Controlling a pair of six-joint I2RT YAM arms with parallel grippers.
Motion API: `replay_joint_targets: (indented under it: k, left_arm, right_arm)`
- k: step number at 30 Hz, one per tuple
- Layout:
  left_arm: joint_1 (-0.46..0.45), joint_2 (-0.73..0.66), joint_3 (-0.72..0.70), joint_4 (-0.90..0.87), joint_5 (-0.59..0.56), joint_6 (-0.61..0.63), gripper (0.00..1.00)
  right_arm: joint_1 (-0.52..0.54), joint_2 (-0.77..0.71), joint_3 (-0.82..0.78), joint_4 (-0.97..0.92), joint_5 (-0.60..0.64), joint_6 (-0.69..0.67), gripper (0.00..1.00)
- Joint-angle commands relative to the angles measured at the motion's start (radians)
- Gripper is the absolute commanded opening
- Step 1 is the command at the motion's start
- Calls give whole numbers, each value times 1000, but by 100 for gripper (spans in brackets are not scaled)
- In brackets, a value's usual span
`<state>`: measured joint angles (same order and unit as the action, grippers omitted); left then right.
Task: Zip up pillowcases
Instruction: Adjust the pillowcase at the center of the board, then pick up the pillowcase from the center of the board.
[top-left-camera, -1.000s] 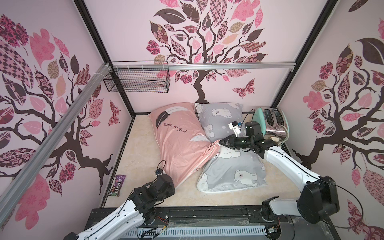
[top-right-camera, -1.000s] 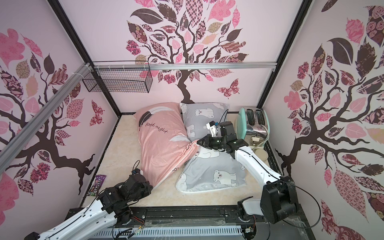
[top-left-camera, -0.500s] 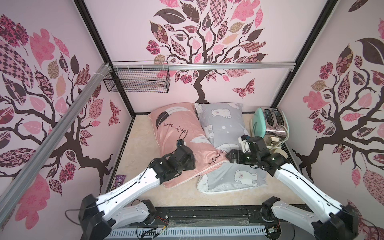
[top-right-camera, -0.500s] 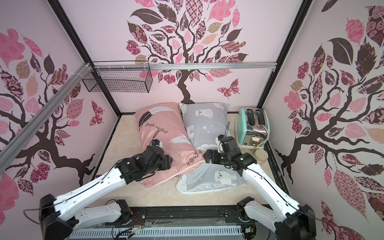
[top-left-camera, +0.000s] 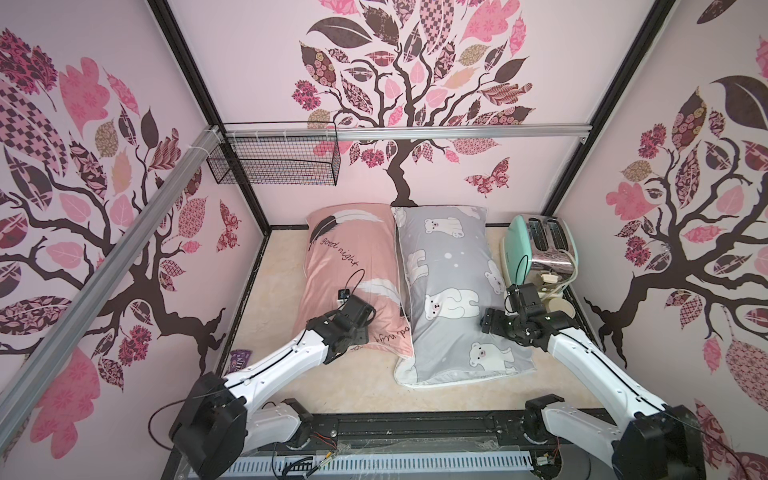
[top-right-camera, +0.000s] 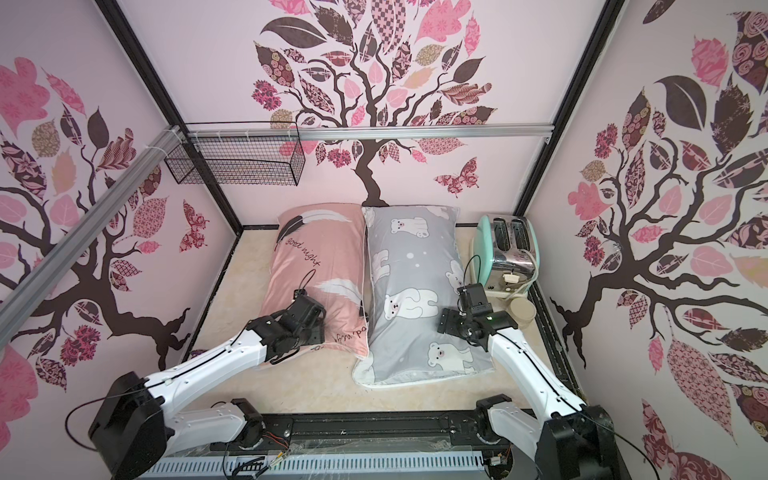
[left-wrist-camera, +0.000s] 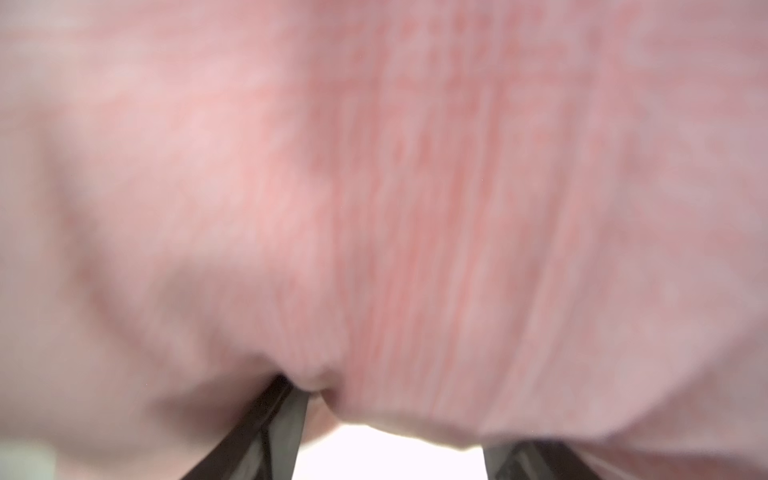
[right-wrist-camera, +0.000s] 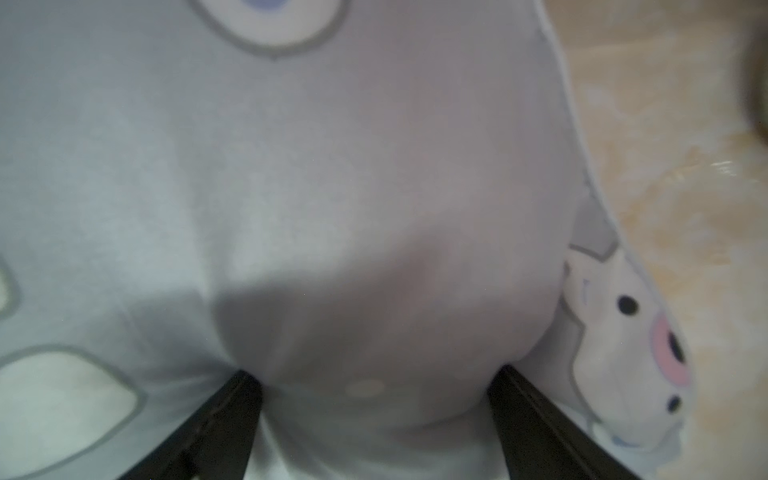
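Two pillowcases lie side by side on the beige floor in both top views. The pink pillowcase (top-left-camera: 353, 266) with "good night" script is on the left and the grey polar-bear pillowcase (top-left-camera: 449, 286) on the right. My left gripper (top-left-camera: 358, 332) points down onto the pink case's near end. In the left wrist view this gripper (left-wrist-camera: 399, 419) is open, with blurred pink fabric (left-wrist-camera: 374, 187) against its fingers. My right gripper (top-left-camera: 491, 325) rests at the grey case's right edge. Its jaws (right-wrist-camera: 376, 374) stand wide open, grey fabric (right-wrist-camera: 332, 187) bulging between them. No zipper shows.
A mint and chrome toaster (top-left-camera: 540, 245) stands at the back right, with a round beige pot (top-left-camera: 559, 309) beside my right wrist. A wire basket (top-left-camera: 274, 160) hangs on the back left rail. A purple packet (top-left-camera: 241, 359) lies by the left wall.
The pillows lay crossed, pink over grey; now they lie straight, side by side. My left arm came forward onto the pink case. Both grippers went from shut to open.
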<state>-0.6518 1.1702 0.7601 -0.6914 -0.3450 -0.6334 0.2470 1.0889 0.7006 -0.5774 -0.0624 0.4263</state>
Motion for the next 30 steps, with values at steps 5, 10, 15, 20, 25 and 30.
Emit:
replay_joint_targets:
  k: [5, 10, 15, 20, 25, 30]
  left_arm:
    - [-155, -33, 216, -24, 14, 10, 65]
    - [-174, 198, 244, 334, 246, -56, 64]
    - [-151, 552, 421, 380, 217, -42, 62]
    - [-5, 718, 435, 382, 251, -21, 60]
    - [64, 759, 427, 362, 278, 32, 60]
    - [137, 763, 407, 349, 322, 78, 60]
  right_arm:
    - [259, 166, 120, 199, -472, 30, 84]
    - [269, 88, 160, 130, -473, 26, 90]
    - [267, -24, 160, -46, -305, 30, 99]
    - [158, -149, 97, -116, -234, 51, 99]
    - [-6, -166, -5, -82, -298, 12, 99]
    - [-6, -96, -91, 71, -426, -61, 100]
